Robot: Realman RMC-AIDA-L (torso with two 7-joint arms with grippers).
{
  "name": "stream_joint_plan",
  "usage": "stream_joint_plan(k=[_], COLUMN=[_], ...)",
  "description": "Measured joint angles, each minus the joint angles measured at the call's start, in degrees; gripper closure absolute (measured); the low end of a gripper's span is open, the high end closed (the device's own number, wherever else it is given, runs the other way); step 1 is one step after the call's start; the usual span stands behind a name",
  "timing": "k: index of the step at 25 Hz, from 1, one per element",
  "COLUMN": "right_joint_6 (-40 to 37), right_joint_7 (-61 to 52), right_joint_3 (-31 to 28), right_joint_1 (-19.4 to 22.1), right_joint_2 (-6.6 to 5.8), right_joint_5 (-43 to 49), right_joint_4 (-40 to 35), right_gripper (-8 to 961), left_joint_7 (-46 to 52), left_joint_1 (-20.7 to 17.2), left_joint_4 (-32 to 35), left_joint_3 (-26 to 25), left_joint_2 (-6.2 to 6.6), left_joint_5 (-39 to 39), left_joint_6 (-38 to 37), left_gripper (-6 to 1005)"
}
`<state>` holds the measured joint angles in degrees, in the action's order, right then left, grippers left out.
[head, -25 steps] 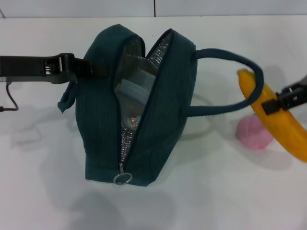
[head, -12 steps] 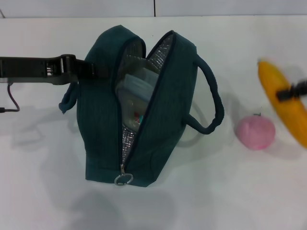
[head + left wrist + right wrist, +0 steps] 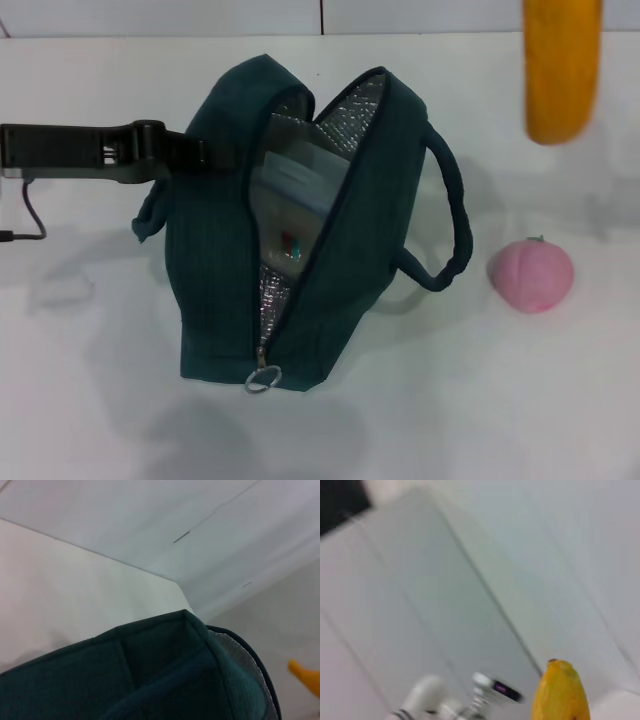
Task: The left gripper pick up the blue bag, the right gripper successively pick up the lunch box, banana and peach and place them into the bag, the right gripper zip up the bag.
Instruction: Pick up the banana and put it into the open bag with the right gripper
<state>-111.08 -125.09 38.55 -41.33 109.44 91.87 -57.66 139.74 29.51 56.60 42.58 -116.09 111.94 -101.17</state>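
The blue bag (image 3: 215, 260) stands mid-table with its zipper open and silver lining showing. My left gripper (image 3: 193, 152) reaches in from the left, shut on the bag's left side. The bag's dark fabric (image 3: 150, 680) fills the lower part of the left wrist view. The lunch box (image 3: 290, 195) lies inside the bag. The banana (image 3: 563, 68) hangs in the air at the top right, past the bag's right side. It also shows close in the right wrist view (image 3: 561, 692), carried by my right gripper, which is itself out of view. The peach (image 3: 531, 275) rests on the table right of the bag.
The bag's right handle (image 3: 452, 215) loops out toward the peach. The metal zipper ring (image 3: 263, 378) hangs at the bag's near end. A black cable (image 3: 28, 215) trails under the left arm. The white table ends at a wall behind.
The banana has risen from beside the peach at the right edge to high at the top right. The bag's right handle has dropped free. The bag has shifted slightly.
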Motion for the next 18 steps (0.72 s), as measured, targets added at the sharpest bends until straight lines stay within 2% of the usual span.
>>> stream_joint_plan(k=[2,6,8,14,18], right_joint_6=[0.29,0.4,0.7,7.24,9.99], right_joint_7=[2.09,8.15,11.74,22.43,25.49], right_joint_3=[1.24,2.4,3.96,14.16,17.2], right_joint_1=[-0.92,-4.25,-5.99,-9.37,-9.38], right_joint_2=[1.19,4.77,5.74,6.15,6.38], right_joint_5=[-2.29,-4.04,-4.59,-7.43,-7.75], right_joint_4=[0.74,4.78,7.78,19.79,23.01], right_gripper=[505,504,503,501,500], left_joint_7=[0.0,0.0,0.0,0.0,-0.03], left_joint_1=[-0.09,-0.28,-0.28,-0.15,-0.04], left_joint_4=[-0.01,-0.01,-0.01,-0.01,-0.07], left_joint_3=[0.02,-0.05,-0.03,0.0,-0.16], left_joint_2=[-0.07,-0.12,-0.16,-0.18,-0.18], left_joint_5=[-0.34,-0.87,-1.1,-1.51,-1.54], left_joint_6=[-0.05,-0.32,-0.48,-0.71,-0.7], left_gripper=[967,967,967,967,967])
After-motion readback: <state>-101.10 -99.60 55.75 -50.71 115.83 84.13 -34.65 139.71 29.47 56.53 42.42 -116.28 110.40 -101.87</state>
